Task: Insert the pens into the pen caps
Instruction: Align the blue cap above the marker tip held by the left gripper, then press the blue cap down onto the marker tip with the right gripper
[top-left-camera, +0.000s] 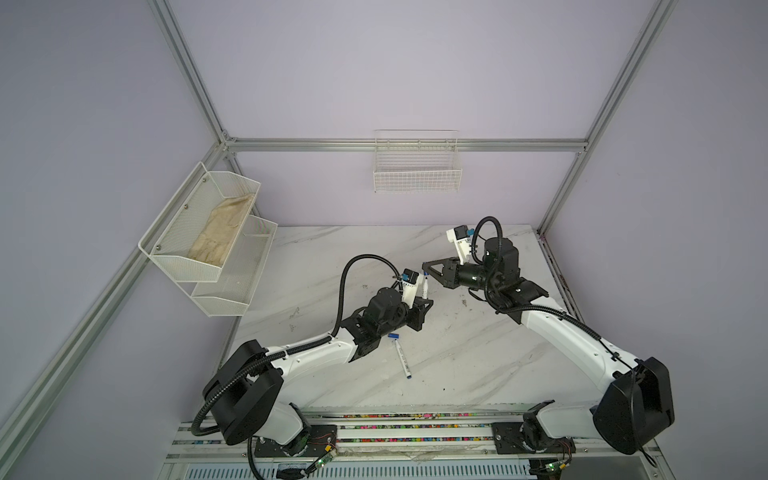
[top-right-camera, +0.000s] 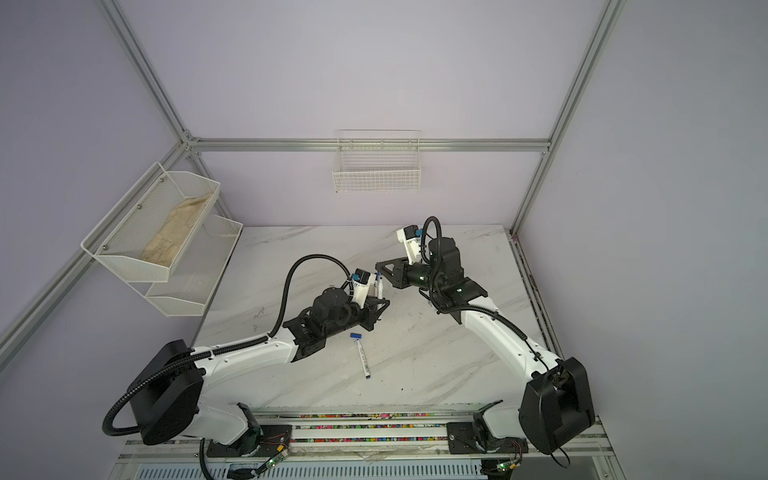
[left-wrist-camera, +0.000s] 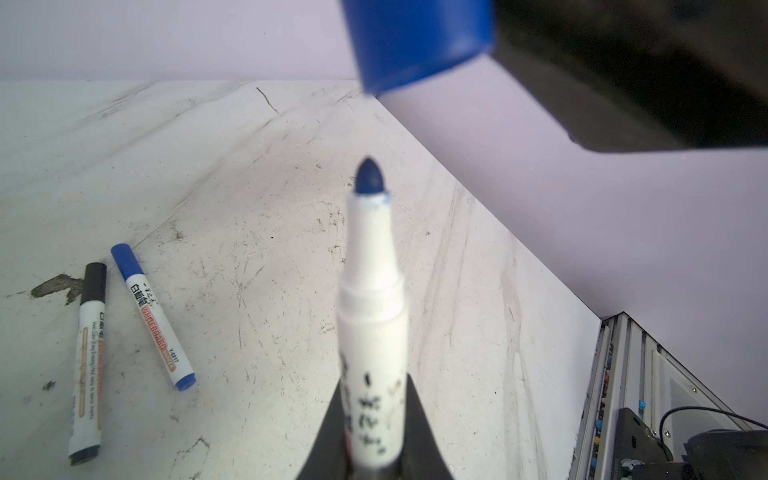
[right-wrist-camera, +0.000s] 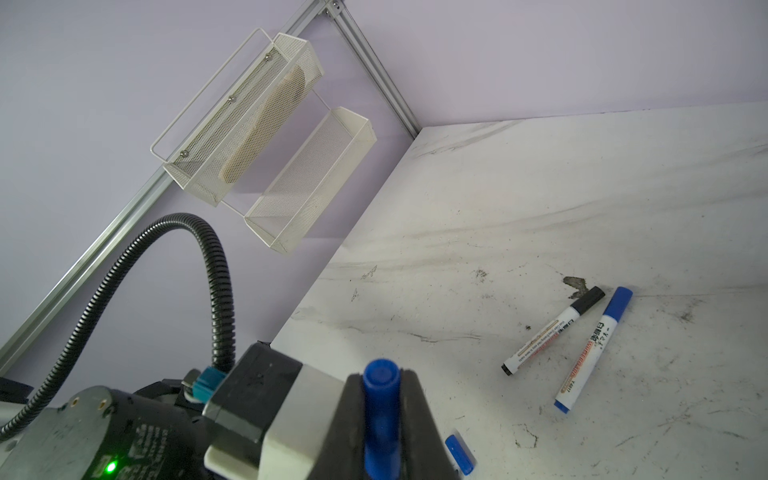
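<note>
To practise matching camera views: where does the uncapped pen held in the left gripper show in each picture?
A top view: uncapped pen near centre, between the arms.
A top view: likewise near centre.
Left wrist: lower middle of the picture.
Right wrist: not visible.
Shared landmark: the marble table.

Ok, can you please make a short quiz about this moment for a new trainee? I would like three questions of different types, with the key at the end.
1. Multiple choice: what does the right gripper hold?
A) a black cap
B) a blue cap
C) a whole pen

2. True or false: the pen in the left gripper has its cap on.

3. Fill in: two capped pens lie side by side on the table; one cap is blue, the other is ____.

Key:
1. B
2. False: its blue tip is bare.
3. black
</note>
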